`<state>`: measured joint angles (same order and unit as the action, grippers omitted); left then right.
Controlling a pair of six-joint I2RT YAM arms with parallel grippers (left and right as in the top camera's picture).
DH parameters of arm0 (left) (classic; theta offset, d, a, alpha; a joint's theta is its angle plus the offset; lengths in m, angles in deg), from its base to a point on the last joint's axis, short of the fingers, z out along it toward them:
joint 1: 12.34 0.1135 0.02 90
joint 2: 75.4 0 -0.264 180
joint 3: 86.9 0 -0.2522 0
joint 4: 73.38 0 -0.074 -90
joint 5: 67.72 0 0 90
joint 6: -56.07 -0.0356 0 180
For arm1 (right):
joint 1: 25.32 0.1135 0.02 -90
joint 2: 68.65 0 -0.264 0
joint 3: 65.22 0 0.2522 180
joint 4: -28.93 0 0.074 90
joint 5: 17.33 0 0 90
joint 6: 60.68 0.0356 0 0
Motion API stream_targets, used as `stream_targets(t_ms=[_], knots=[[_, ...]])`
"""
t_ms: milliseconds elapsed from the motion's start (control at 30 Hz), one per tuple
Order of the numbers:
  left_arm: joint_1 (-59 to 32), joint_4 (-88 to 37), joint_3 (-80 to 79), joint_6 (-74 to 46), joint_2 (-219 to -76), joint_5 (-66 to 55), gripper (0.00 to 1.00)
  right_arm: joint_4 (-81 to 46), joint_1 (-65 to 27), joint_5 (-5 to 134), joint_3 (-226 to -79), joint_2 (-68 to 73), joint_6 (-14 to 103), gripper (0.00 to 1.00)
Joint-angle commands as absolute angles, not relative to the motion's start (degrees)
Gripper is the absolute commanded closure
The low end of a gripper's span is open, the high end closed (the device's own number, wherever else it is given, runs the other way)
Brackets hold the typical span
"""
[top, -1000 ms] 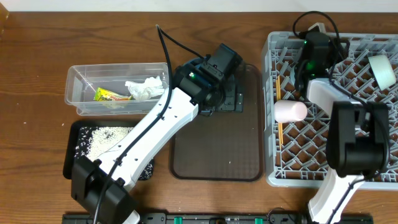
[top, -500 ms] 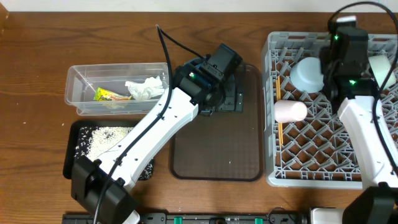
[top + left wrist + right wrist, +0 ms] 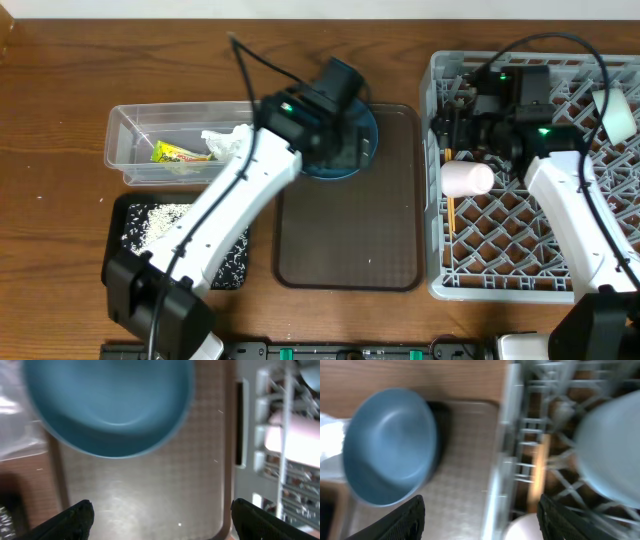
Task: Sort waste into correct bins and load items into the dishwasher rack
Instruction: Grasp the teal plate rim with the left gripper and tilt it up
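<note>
While my left hand hovers over the brown serving tray with its fingers spread wide and nothing between them, the dark blue plate lies just ahead of it on the tray's far end, partly under my left wrist when seen from above. My right hand hangs over the far left corner of the grey dishwasher rack, fingers likewise spread and gripping nothing. The pale blue-white bowl sits in the rack just to the right of that hand, blurred in the wrist view and hidden beneath my arm from overhead. The pink cup rests in the rack by its left wall, near my right hand, and a wooden chopstick lies close against that wall beside the cup. The pale green bowl is at the rack's far right edge. On the tabletop left of the serving tray, the clear tub holds the crumpled white tissue and the yellow-green wrapper. The black tray, just nearer to me, holds the white grains.
</note>
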<state>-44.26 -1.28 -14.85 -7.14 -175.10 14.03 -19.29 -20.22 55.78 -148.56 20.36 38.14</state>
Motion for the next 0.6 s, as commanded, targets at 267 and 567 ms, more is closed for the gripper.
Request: stream_targets(t_ms=[267, 567], knots=[[-33.49, -0.75, -14.74, -8.58, -175.67, 13.88, 0.12, -19.29, -15.45, 54.19, -148.56, 20.78, 39.76, 0.29], [-33.99, -2.87, -14.72, -8.63, -179.23, 13.99, 0.42, -19.21, -13.66, 54.69, -148.56, 20.78, 39.73, 0.3]])
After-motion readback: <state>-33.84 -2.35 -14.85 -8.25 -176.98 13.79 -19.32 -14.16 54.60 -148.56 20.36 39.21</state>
